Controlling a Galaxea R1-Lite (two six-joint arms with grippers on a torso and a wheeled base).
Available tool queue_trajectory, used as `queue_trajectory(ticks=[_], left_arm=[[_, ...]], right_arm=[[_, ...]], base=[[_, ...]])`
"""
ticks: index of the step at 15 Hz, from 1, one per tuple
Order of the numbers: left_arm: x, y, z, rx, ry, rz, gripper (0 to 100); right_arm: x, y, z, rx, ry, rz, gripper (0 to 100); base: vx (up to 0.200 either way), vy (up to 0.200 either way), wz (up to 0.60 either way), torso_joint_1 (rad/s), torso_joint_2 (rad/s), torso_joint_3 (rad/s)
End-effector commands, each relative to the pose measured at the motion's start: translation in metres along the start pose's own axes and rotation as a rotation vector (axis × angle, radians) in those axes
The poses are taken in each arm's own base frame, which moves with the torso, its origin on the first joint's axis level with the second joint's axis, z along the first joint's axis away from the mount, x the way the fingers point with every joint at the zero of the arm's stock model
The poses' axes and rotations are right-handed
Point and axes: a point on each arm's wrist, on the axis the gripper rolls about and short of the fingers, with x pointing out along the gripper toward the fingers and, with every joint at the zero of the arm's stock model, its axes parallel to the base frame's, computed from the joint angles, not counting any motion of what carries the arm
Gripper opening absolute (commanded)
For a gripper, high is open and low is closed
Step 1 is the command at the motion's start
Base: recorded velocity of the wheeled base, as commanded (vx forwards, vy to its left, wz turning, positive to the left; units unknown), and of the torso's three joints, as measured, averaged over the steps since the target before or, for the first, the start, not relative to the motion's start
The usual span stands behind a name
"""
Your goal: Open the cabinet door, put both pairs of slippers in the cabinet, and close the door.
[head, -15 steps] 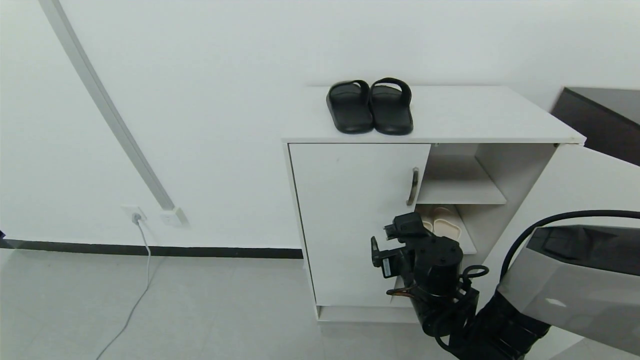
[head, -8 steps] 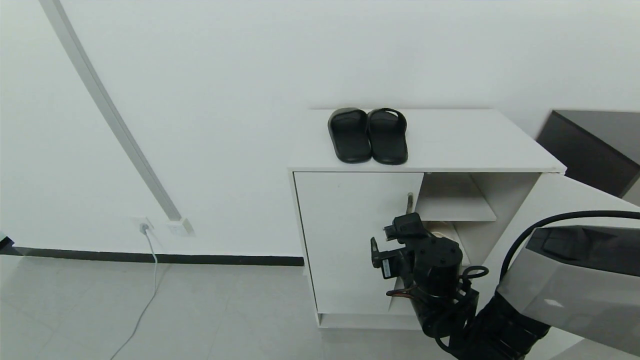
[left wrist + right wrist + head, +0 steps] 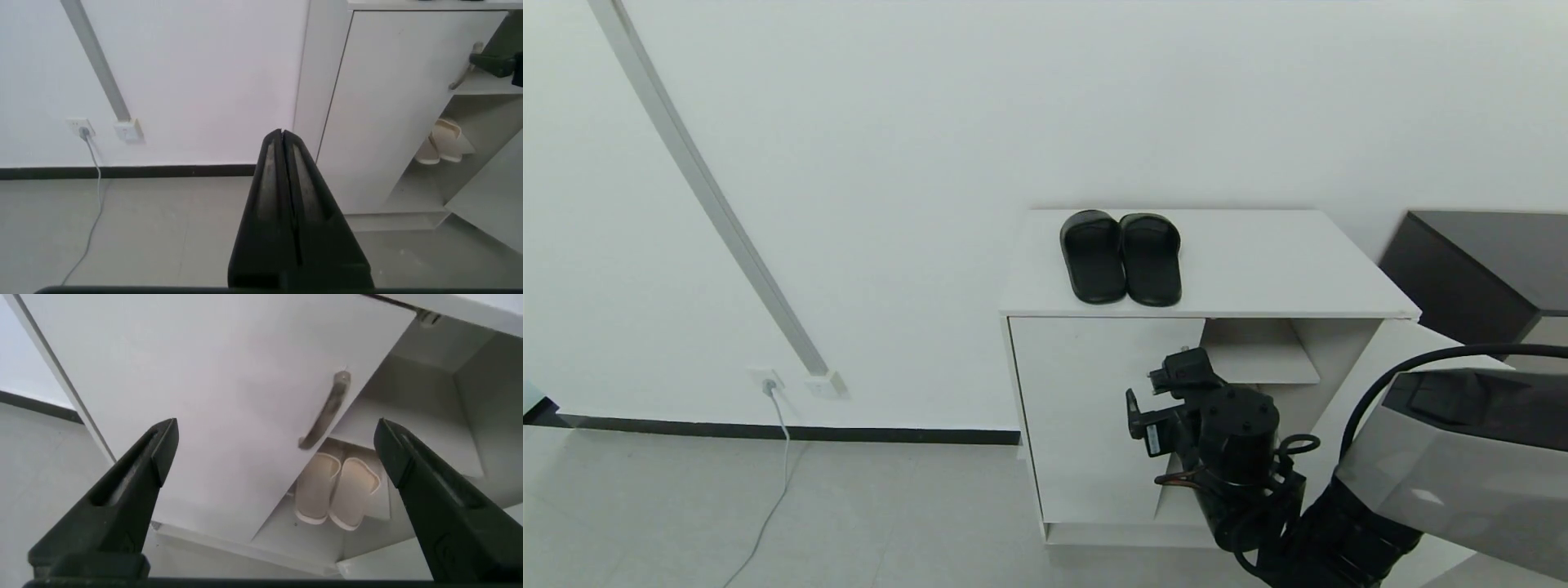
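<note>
- Head camera has shifted: cabinet (image 3: 1258,269) sits lower than before; right gripper (image 3: 276,437) still faces the left door (image 3: 1086,408), fingers spread wide
- Black slippers (image 3: 1121,257) on the cabinet top, 11 o'clock of that gripper; beige slippers (image 3: 337,488) on a shelf inside; door handle (image 3: 324,416) between gripper and them
- Left gripper (image 3: 282,139) fingers pressed together, empty

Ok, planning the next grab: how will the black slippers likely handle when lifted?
The black slippers look like moulded slides, so probably light and a bit bendy. They lie flat on the cabinet top, so they shouldn't roll. Being side by side, grabbing one may nudge the other.
</note>
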Motion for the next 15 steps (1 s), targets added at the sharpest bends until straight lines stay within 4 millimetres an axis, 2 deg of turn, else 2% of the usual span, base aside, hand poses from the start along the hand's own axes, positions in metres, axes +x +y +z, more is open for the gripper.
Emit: queue_trajectory(ticks=[1,4,9,10,11,13,15], left_arm=[[0.0,0.0,0.0,0.0,0.0,-0.001,0],[0.0,0.0,0.0,0.0,0.0,0.001,0],[0.0,0.0,0.0,0.018,0.0,-0.002,0],[0.0,0.0,0.0,0.028,0.0,-0.002,0],[0.0,0.0,0.0,0.029,0.0,-0.001,0],[0.0,0.0,0.0,0.029,0.0,-0.002,0],[0.0,0.0,0.0,0.029,0.0,-0.002,0]], right_arm=[[0.001,0.002,0.005,-0.011,-0.016,-0.007,100],[0.008,0.004,0.041,0.021,-0.078,0.0,100],[0.018,0.007,0.128,0.151,0.077,0.015,100],[0.019,0.007,0.133,0.167,0.084,0.014,100],[0.021,0.007,0.152,0.199,0.097,0.001,100],[0.026,0.008,0.168,0.218,0.068,-0.009,100],[0.033,0.013,0.165,0.213,0.068,-0.035,100]], base=[[0.0,0.0,0.0,0.041,-0.06,-0.041],[0.0,0.0,0.0,0.0,0.0,0.0],[0.0,0.0,0.0,0.0,0.0,0.0],[0.0,0.0,0.0,0.0,0.0,0.0],[0.0,0.0,0.0,0.0,0.0,0.0],[0.0,0.0,0.0,0.0,0.0,0.0],[0.0,0.0,0.0,0.0,0.0,0.0]])
